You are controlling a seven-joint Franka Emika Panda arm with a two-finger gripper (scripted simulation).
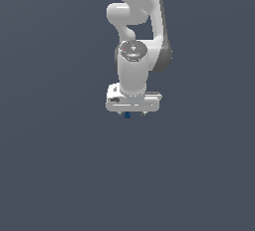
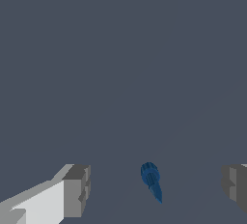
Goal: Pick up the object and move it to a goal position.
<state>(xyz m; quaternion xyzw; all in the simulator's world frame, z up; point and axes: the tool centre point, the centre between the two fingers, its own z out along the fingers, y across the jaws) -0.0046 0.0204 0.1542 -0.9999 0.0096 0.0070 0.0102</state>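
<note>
The object is a tiny dark blue roundish blob (image 1: 127, 115) showing just under the white gripper's lower edge in the exterior view. In the wrist view the object (image 2: 151, 179) lies between the two grey fingertips, with a gap on each side. My gripper (image 1: 131, 113) is open, its fingers (image 2: 77, 189) spread wide and touching nothing. In the wrist view the gripper (image 2: 154, 187) straddles the object. The white arm rises above it in the exterior view.
A plain dark grey surface (image 1: 60, 165) fills both views. No other objects, containers or edges show.
</note>
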